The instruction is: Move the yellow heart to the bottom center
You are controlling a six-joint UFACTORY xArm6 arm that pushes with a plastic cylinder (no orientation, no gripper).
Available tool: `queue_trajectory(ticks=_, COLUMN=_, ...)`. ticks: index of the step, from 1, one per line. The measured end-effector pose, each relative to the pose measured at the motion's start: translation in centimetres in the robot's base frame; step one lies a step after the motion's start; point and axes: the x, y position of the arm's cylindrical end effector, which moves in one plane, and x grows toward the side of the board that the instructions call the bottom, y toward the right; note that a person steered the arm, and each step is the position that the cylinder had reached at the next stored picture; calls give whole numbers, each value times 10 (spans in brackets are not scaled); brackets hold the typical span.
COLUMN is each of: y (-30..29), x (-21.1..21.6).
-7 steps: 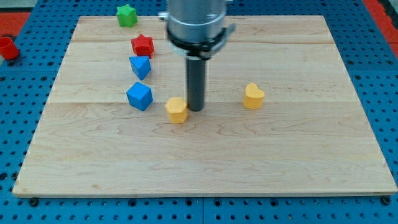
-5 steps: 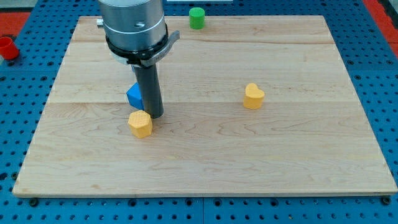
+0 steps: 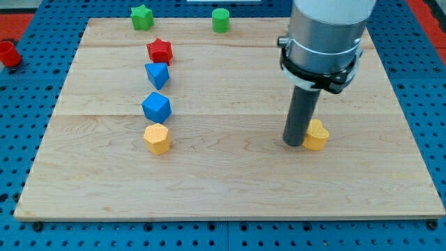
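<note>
The yellow heart [image 3: 318, 135] lies on the wooden board [image 3: 230, 181], right of centre and about mid-height. My tip [image 3: 293, 143] stands on the board right against the heart's left side, partly covering it. A second yellow block, a hexagon shape [image 3: 157, 139], lies at the view's left-centre, far from the tip.
A blue block [image 3: 157, 107] sits just above the yellow hexagon, with another blue block [image 3: 157, 74] and a red star [image 3: 159, 50] above it. A green star [image 3: 142, 17] and a green cylinder [image 3: 221, 19] sit at the top edge. A red cylinder [image 3: 8, 53] lies off the board at left.
The rod has swung from the yellow hexagon at the left to the right side. The yellow heart has shifted right and down. The hexagon ended up left of where it began.
</note>
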Motion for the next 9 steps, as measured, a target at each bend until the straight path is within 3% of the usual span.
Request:
queue_trajectory(ticks=1, y=2, x=-34)
queue_trajectory(ticks=2, y=61, x=-37)
queue_trajectory(ticks=3, y=71, x=14)
queue_trajectory(ticks=4, y=11, x=52)
queue_trajectory(ticks=6, y=100, x=49)
queue_trajectory(ticks=7, y=76, x=-2)
queue_trajectory(ticks=8, y=-5, x=3)
queue_trajectory(ticks=9, y=-74, x=46)
